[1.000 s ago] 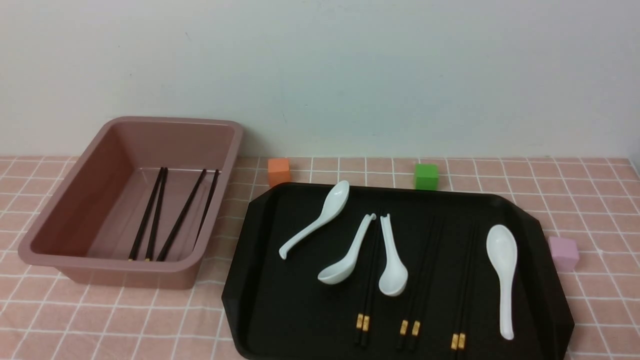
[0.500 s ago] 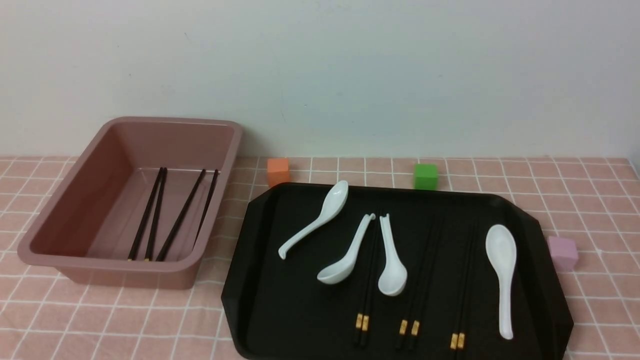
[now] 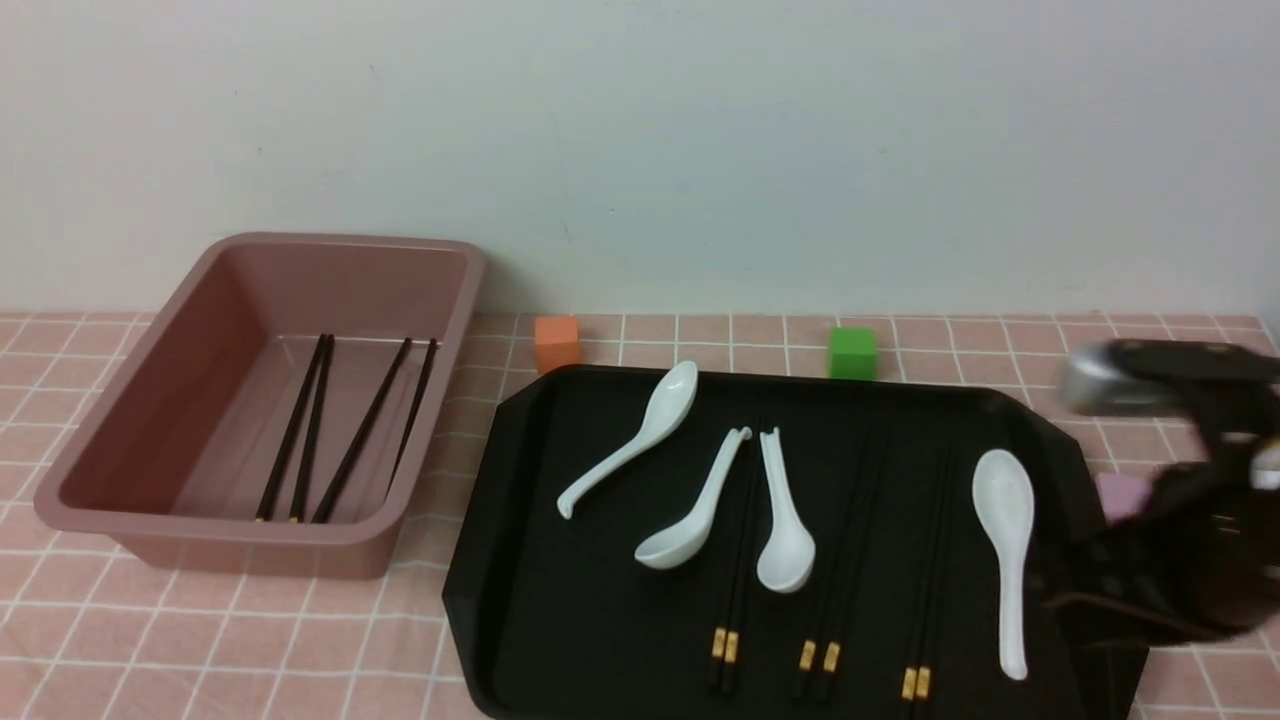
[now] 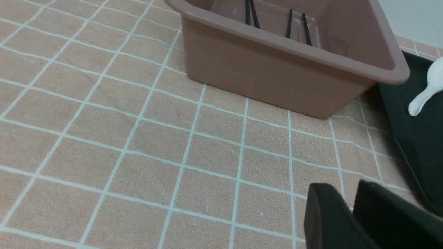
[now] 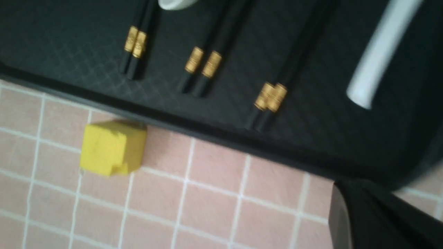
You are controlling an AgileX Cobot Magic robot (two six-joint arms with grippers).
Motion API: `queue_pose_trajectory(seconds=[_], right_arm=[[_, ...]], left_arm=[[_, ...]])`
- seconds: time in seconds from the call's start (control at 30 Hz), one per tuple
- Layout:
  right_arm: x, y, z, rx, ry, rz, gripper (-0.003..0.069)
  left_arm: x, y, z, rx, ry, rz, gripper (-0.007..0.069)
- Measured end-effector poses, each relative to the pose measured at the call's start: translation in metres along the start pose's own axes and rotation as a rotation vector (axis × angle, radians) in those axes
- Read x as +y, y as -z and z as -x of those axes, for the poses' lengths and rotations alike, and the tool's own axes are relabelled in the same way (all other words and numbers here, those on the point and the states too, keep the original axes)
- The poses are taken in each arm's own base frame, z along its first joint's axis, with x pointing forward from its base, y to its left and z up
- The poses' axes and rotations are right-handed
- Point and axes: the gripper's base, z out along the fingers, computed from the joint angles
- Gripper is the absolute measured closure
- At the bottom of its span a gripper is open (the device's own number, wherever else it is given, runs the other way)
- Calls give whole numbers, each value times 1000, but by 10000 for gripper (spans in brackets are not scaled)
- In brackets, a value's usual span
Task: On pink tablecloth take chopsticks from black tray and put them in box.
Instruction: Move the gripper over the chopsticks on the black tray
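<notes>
We note the tray (image 3: 560, 620) on the pink cloth (image 3: 250, 640) covering the table. On the tray lie three pairs of chopsticks (image 3: 818, 656), roughly parallel, gold bands toward the tray's near edge. The left pair runs between two of the four white spoons (image 3: 1005, 550) that share the tray, and the right pair lies just left of the rightmost spoon. The box (image 3: 140, 430) stands just off the tray's left side, near its far-left corner. The two do not touch. Four more sticks (image 3: 364, 431) lie on the box floor. An orange cube (image 3: 557, 343) and a green cube (image 3: 852, 352) sit on the cloth just behind the tray's far edge. A pale pink cube (image 3: 1118, 495) sits off the tray's right edge, partly hidden. A yellow cube (image 5: 110, 147) lies just beside the tray's near edge, in front of the left pair. The right arm (image 3: 1190, 520) hangs over the tray's right edge as a dark motion-blurred mass. Of the right pincer (image 5: 373, 218) we see only one dark part, but it is shut; nothing shows in it. The left pincer (image 4: 349, 204) hovers over bare cloth off the tray's left edge, in front of the box, its pads (image 4: 325, 218) almost together and holding nothing.
</notes>
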Motion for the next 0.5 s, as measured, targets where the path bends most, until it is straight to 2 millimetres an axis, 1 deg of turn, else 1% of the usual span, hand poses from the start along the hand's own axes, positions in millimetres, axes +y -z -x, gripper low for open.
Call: queue_pose_trajectory(seconds=[0.07, 0.1, 0.13, 0.2, 0.3, 0.33, 0.37, 0.43, 0.5], right_arm=[[15, -15, 10, 22, 16, -40, 631], [15, -15, 10, 22, 16, -40, 631], [24, -25, 15, 33, 10, -70, 603], [32, -39, 22, 48, -6, -107, 555], [35, -63, 29, 90, -50, -147, 428], [35, -64, 29, 94, -53, -149, 411], [35, -75, 31, 116, -62, -157, 359], [34, -91, 32, 145, -66, -167, 279], [34, -102, 33, 152, -70, -171, 238]], left_arm=[[0, 0, 0, 0, 0, 0, 481], [0, 0, 0, 0, 0, 0, 481], [0, 0, 0, 0, 0, 0, 480], [0, 0, 0, 0, 0, 0, 479], [0, 0, 0, 0, 0, 0, 476], [0, 0, 0, 0, 0, 0, 476], [0, 0, 0, 0, 0, 0, 475], [0, 0, 0, 0, 0, 0, 470], [0, 0, 0, 0, 0, 0, 469]])
